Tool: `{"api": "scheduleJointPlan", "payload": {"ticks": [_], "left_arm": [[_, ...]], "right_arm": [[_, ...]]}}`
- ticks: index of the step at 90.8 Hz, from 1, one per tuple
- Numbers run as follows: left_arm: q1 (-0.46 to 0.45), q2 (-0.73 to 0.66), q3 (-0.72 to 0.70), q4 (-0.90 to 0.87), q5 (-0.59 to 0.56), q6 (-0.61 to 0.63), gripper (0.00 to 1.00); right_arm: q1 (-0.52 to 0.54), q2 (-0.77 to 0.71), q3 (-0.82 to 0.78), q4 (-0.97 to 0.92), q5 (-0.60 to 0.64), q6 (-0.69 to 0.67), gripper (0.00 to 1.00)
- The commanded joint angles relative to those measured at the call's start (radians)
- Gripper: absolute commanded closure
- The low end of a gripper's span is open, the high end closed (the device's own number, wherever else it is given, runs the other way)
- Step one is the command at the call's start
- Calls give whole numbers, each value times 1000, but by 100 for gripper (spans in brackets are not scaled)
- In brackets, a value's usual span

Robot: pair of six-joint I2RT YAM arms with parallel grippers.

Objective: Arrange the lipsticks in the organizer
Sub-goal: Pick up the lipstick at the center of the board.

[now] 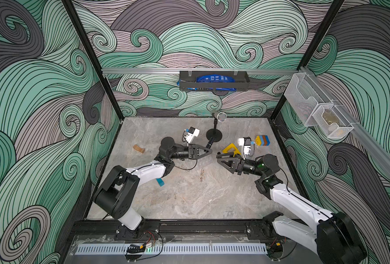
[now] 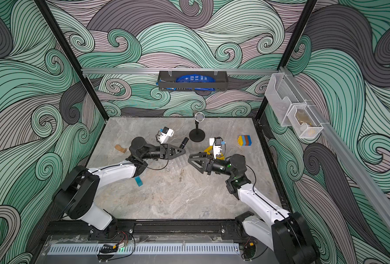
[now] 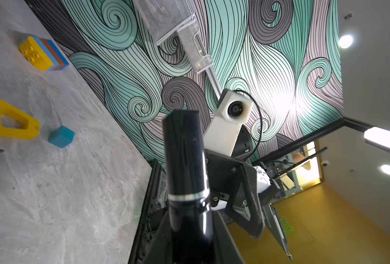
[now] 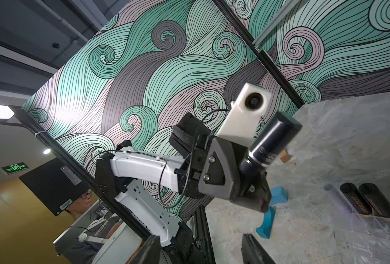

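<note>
While its jaws are clamped on a black lipstick (image 1: 210, 144), the left gripper (image 1: 209, 149) hangs over the middle of the table (image 1: 189, 201). The tube sticks out past the fingertips. Facing it and near, the right gripper (image 1: 220, 160) has its jaws apart with nothing between them. On the table below the two grippers lies the clear organizer (image 2: 175, 164), faint in both top views. The right wrist view shows two black lipsticks (image 4: 355, 198) in its cells, with a pale lilac one (image 4: 333, 194) just beside them. A yellow frame (image 1: 229, 148) lies just beyond the right gripper.
</note>
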Motion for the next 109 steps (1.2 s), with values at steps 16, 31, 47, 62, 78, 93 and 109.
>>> {"api": "scheduleJointPlan", "payload": {"ticks": [16, 31, 47, 62, 78, 93, 109], "left_arm": [[1, -12, -29, 250, 84, -119, 100], [-1, -34, -50, 225, 89, -89, 100], [-23, -30, -53, 212, 88, -68, 100], [-26, -27, -54, 214, 87, -69, 100], [-28, -36, -58, 182, 82, -47, 100], [-28, -97, -69, -11, 61, 82, 86], [-14, -280, -61, -585, -33, 472, 59]], "right_arm": [[11, 103, 128, -54, 40, 22, 42], [2, 130, 152, -126, 88, 23, 46], [14, 179, 207, -115, 59, 32, 48], [31, 205, 212, -68, 37, 65, 56], [37, 218, 208, -36, 32, 104, 68], [40, 219, 202, -33, 58, 134, 81], [23, 210, 192, -58, 134, 156, 88]]}}
